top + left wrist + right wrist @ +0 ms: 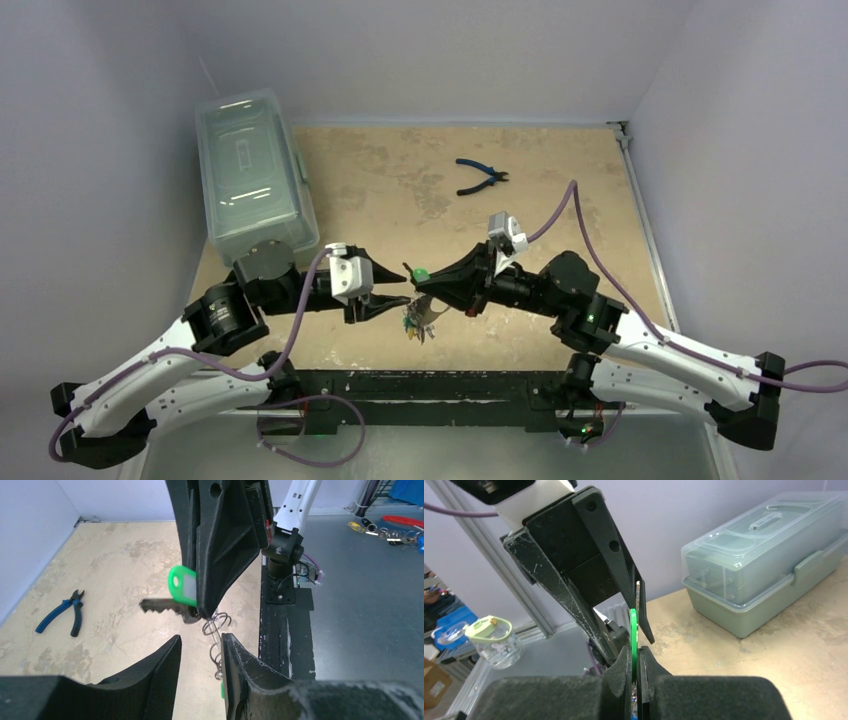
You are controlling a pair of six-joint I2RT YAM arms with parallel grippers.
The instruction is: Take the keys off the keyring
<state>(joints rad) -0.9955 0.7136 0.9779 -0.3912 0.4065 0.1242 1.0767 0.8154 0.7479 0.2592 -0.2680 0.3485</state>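
Observation:
My right gripper (pixel 635 652) is shut on a green key tag (pixel 633 630), held edge-on between its pads. In the left wrist view that gripper (pixel 205 612) comes down from above, with the green tag (pixel 182 585) and a dark toothed key (pixel 160 606) sticking out to its left. Thin wire loops of the keyring (pixel 216 626) hang below it. They run down between the fingers of my left gripper (pixel 201 639), close against the right finger (pixel 240 665). The left jaws stand apart, with a gap on the other side of the wire. From above, the remaining keys (pixel 418 322) dangle under the two fingertips.
Blue-handled pliers (pixel 482 178) lie on the far part of the table (pixel 560 200). A clear lidded plastic box (pixel 255 175) stands at the back left. The table's near edge and black base rail (pixel 282 630) are just in front of the hanging keys.

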